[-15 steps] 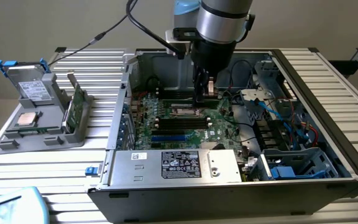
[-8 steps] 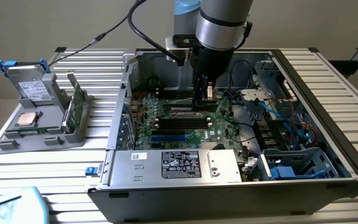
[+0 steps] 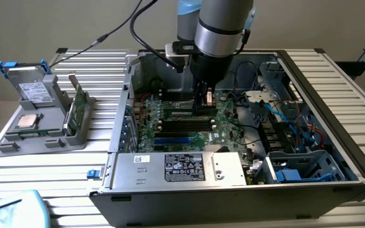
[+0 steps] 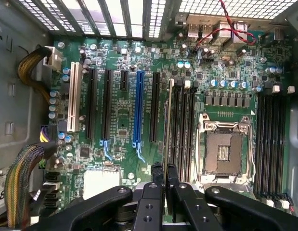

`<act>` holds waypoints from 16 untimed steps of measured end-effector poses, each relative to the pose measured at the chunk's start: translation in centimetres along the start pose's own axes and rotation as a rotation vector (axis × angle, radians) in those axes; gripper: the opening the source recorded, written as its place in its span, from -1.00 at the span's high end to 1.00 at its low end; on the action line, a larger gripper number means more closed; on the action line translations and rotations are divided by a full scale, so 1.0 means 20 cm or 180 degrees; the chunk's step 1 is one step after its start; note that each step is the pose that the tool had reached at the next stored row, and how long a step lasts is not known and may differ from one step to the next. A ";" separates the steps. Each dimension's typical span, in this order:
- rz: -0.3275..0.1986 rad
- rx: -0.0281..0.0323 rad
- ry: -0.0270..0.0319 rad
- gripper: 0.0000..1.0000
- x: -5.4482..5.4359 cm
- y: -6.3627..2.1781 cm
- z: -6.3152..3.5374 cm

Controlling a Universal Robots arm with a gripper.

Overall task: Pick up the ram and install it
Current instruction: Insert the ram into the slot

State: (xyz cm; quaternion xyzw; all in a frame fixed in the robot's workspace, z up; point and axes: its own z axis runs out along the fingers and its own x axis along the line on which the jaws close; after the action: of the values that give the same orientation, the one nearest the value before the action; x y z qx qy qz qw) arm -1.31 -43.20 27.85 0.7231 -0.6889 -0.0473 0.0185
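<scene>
The ram (image 4: 168,120), clamped edge-on between the gripper's (image 4: 163,172) nearly closed fingers, hangs upright inside the open computer case (image 3: 233,206), apparently to line up with the memory slots (image 4: 183,130) beside the empty processor socket (image 4: 222,151).

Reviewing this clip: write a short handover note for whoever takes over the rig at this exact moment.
Gripper: fingers shut on the ram, which is held edge-on.
Where: low over the motherboard inside the open case. The ram runs along the black memory slots beside the processor socket.
Done: ram picked up and at the slots.
Left: seating it. Whether it has entered a slot cannot be told.
</scene>
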 end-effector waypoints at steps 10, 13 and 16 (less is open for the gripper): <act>-0.0160 -0.0023 0.0015 0.73 -0.03 -0.006 0.061; -0.0161 -0.0036 0.0018 0.73 -0.06 -0.009 0.081; -0.0159 -0.0043 0.0028 0.73 -0.08 -0.012 0.102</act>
State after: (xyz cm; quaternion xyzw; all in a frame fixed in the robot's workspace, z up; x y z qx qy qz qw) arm -1.33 -41.46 25.87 0.7401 -0.6702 -0.0491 0.0253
